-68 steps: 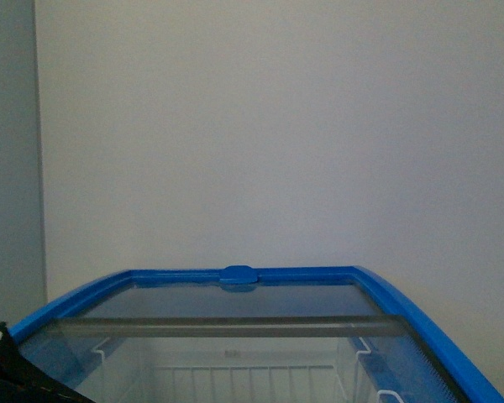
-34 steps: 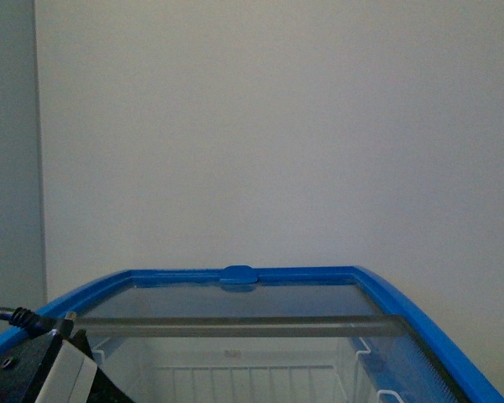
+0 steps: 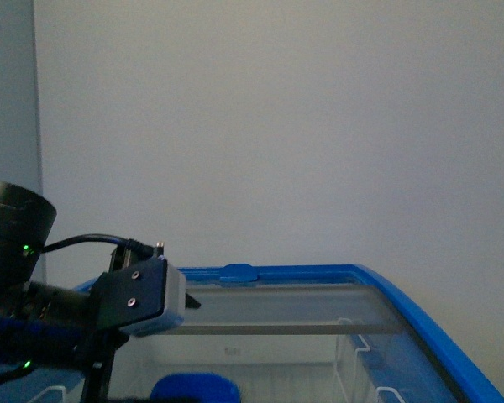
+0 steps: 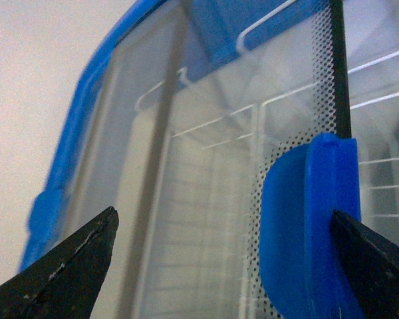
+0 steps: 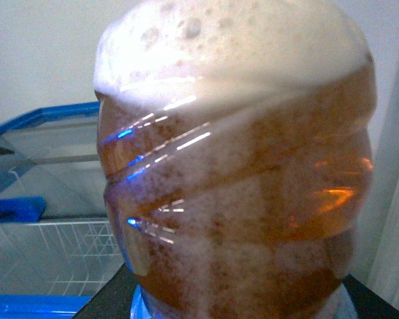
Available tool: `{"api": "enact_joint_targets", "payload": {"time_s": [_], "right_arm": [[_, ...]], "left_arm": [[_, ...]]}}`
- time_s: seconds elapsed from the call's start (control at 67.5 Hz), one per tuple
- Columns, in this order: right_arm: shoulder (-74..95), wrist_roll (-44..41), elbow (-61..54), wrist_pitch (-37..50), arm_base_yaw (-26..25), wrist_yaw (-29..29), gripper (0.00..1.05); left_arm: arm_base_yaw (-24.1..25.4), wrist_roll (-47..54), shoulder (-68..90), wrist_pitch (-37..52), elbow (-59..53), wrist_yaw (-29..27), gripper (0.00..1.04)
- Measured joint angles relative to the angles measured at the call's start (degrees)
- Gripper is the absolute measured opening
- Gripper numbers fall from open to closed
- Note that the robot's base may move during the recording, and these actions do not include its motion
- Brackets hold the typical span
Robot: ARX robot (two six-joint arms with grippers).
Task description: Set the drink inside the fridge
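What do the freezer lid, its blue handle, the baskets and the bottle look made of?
The lid looks like clear glass: see-through, with a dotted printed edge. Its blue handle seems smooth moulded plastic, matte. The baskets are thin white-coated wire, probably metal. The bottle is clear ribbed plastic with glossy glints, holding foamy amber drink.

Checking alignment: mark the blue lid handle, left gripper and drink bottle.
blue lid handle (image 4: 309, 232), left wrist view, on its blue face.
left gripper (image 4: 221, 214), left wrist view, midway between its fingertips.
drink bottle (image 5: 239, 179), right wrist view, on its ribbed amber side.
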Motion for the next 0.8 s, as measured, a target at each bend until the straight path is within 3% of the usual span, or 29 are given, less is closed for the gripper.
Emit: {"api": "enact_joint_targets", "payload": {"time_s": [0.281, 0.578, 0.652, 0.726, 0.8], "right_arm": [[0.0, 0.0, 0.0, 0.0, 0.0, 0.0, 0.4], [0.0, 0.0, 0.0, 0.0, 0.0, 0.0, 0.4], [0.0, 0.0, 0.0, 0.0, 0.0, 0.0, 0.4], [0.0, 0.0, 0.0, 0.0, 0.0, 0.0, 0.4], [0.0, 0.0, 0.0, 0.0, 0.0, 0.0, 0.4]], "left_arm": [[-3.5, -5.4, 10.6, 19.7, 13.4, -13.7, 0.97], [-4.2, -16.6, 8.5, 28.9, 9.9, -20.3, 0.97], [-4.0, -23.0, 6.2, 29.1, 7.3, -24.5, 0.97], [-2.7, -38.3, -0.3, 25.3, 2.4, -32.5, 0.97], [-0.3, -52.4, -7.2, 19.4, -2.4, -32.9, 0.97]]}}
